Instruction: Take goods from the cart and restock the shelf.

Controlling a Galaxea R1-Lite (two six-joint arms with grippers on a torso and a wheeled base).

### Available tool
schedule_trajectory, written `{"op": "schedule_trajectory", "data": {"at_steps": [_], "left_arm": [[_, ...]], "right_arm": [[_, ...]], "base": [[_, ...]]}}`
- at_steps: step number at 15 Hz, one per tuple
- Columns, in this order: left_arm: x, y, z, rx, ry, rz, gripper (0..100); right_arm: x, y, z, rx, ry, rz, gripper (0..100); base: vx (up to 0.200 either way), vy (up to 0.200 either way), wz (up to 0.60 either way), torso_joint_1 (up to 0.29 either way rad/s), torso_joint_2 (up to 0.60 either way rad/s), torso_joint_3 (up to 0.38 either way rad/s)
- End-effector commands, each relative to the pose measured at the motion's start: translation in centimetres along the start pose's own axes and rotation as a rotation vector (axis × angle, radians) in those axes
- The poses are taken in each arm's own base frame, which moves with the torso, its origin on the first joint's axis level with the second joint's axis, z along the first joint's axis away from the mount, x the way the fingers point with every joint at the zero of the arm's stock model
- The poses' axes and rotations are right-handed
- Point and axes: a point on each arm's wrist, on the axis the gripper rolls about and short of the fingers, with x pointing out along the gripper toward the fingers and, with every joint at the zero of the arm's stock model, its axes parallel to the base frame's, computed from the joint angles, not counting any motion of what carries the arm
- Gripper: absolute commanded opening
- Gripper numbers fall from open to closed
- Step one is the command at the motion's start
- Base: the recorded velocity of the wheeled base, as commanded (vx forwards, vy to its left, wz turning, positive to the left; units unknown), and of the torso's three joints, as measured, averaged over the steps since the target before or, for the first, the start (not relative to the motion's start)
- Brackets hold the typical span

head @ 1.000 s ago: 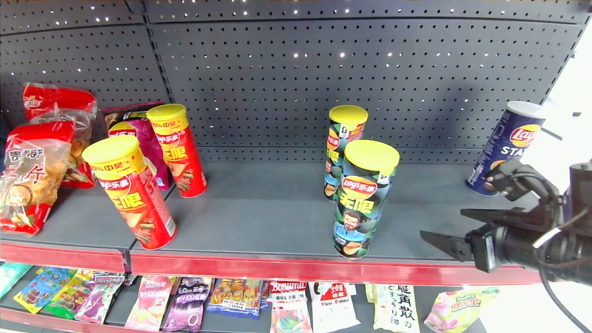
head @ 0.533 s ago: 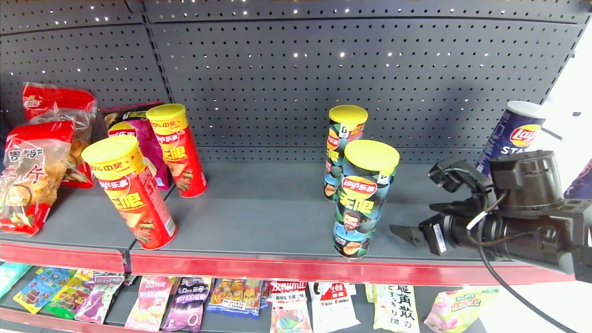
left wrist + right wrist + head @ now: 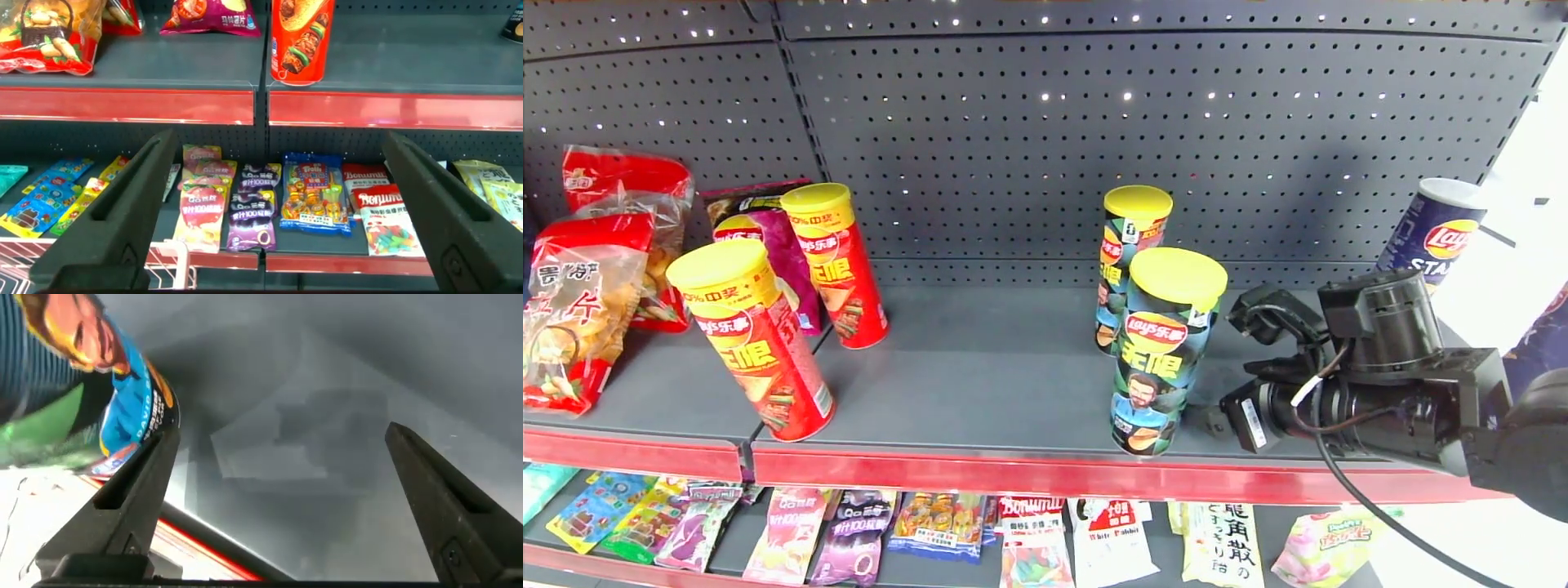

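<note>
Right gripper (image 3: 1215, 418) spread wide and empty, low over the shelf (image 3: 980, 384) by its red front edge, just beside the base of the front dark chip can (image 3: 1168, 351). One finger (image 3: 135, 498) is next to it, contact unclear. Can stands upright at the front edge. Left gripper (image 3: 278, 137) also wide apart, empty, facing candy bags (image 3: 245, 216) on the lower shelf.

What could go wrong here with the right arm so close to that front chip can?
1. The front can stands near the shelf's red edge; a sideways bump from the right gripper, low beside it, might tip it off.
2. The jaws are open, but one sits near the can's base and may strike rather than straddle it.
3. A push backward could topple the second can just behind.
</note>
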Motion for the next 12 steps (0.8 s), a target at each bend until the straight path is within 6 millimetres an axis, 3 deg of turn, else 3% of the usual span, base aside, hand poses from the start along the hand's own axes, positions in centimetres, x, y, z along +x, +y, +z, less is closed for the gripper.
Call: {"op": "schedule_trajectory", "data": {"at_steps": [1, 12], "left_arm": [[0.0, 0.0, -0.01, 0.0, 0.0, 0.0, 100], [0.0, 0.0, -0.01, 0.0, 0.0, 0.0, 100]], "right_arm": [[0.33, 0.57, -0.07, -0.011, 0.008, 0.014, 100], [0.57, 1.26, 0.64, -0.021, -0.01, 0.021, 100]], "base": [[0.0, 0.0, 0.0, 0.0, 0.0, 0.0], [0.0, 0.0, 0.0, 0.0, 0.0, 0.0]]}}
